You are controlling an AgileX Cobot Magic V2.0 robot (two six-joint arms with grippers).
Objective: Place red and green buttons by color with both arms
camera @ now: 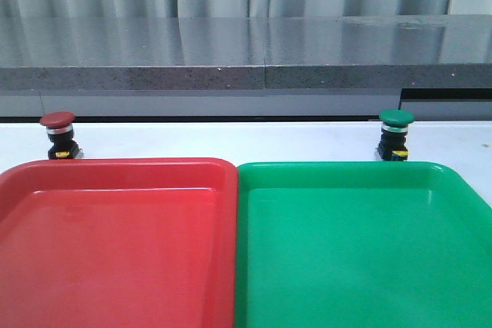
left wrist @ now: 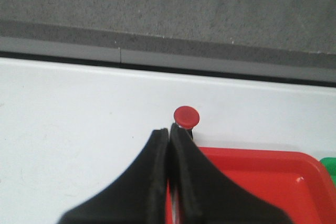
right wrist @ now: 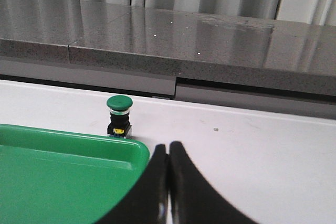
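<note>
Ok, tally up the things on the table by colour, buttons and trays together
Red: 2, the red mushroom-cap push-button and the red plastic tray.
Green: 2, the green mushroom-cap push-button and the green plastic tray.
Total: 4.

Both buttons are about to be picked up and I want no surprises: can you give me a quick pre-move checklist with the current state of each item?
1. Red button upright on the table, beyond the red tray: ok.
2. Green button upright, beyond the green tray: ok.
3. Both trays hold nothing: ok.
4. Left gripper open for grasping: not ok, fingers closed.
5. Right gripper open: not ok, closed.
6. Arms visible from the front: cannot tell, out of view.
</note>
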